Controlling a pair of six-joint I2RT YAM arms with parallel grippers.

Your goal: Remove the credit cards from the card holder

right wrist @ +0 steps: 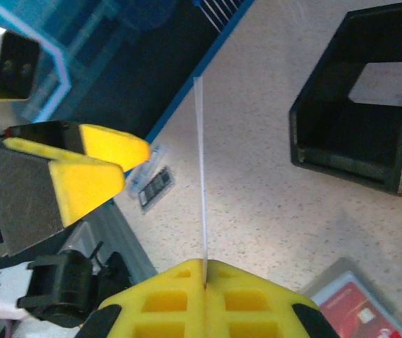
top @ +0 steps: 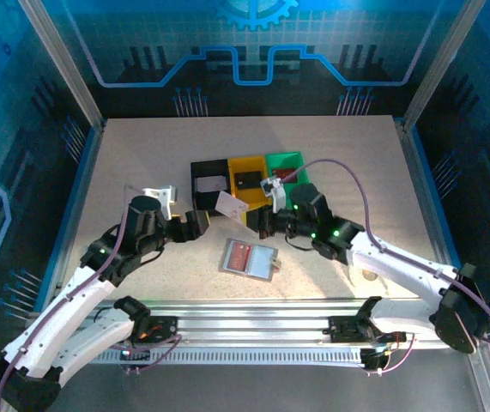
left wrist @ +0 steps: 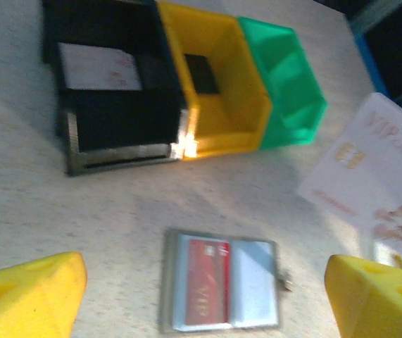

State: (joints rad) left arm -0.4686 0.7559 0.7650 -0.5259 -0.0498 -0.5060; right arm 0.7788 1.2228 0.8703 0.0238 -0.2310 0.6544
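Note:
The grey card holder [top: 250, 258] lies open on the table with a red credit card [top: 239, 256] in its left half. Above it, my right gripper [top: 256, 219] is shut on a pale credit card [top: 230, 204]. In the right wrist view that card [right wrist: 202, 169] stands edge-on out of the closed yellow gripper [right wrist: 205, 271]. My left gripper [top: 203, 221] is open just left of the card, its fingers apart from it. In the left wrist view the holder [left wrist: 222, 289] and the red card [left wrist: 208, 289] lie below the left gripper [left wrist: 204, 303], and the pale card [left wrist: 373, 176] hangs at the right.
Three bins stand in a row behind the grippers: a black bin [top: 196, 168] holding a pale card [top: 211, 184], a yellow bin [top: 246, 162] holding a dark card [top: 245, 180], and a green bin [top: 286, 160]. Bare table lies around the holder.

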